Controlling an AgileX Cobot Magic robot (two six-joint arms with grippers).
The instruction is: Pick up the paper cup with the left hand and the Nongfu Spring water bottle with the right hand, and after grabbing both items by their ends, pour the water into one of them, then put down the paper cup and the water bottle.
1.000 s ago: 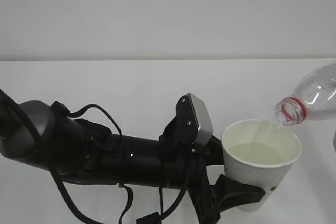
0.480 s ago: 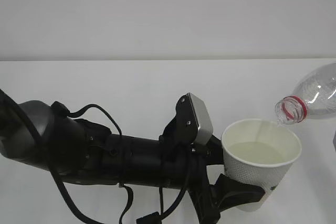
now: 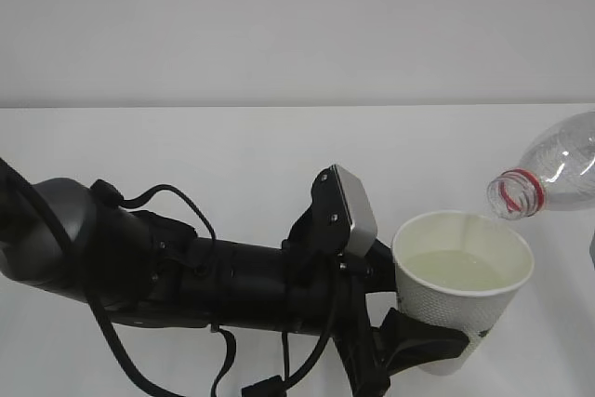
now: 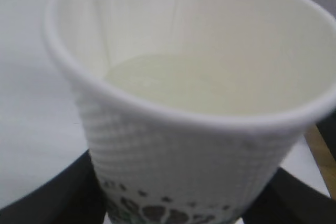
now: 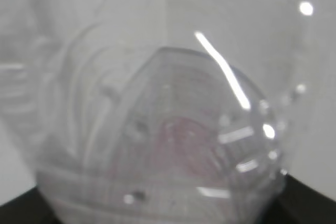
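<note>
**Two pincers, a cup and a tipped bottle**

Two things are in my grasp above the white worktop. My left pincer grips the cup low on its dimpled wall, near the base; a black finger wraps the lower front of the cup in the exterior view, and dark finger shapes sit on either side of the cup's foot in the left wrist view. The cup stands upright, and the dark printed logo shows just above the fingers. Inside it the water lies as a pale, flat pool partway up the cream interior, well below the rim.

My right pincer is off the edge of the exterior view. In the right wrist view only dark corners at the bottom of the frame show it, closed around the base end of the bottle, which fills that view as a blurred clear dome with a faint red patch behind it. In the exterior view the bottle lies tilted, its neck pointing down and left, the red neck ring and open mouth just above the cup's far right rim. I cannot make out a stream leaving the mouth.

My left arm reaches in from the left, its grey camera box just beside the cup.
</note>
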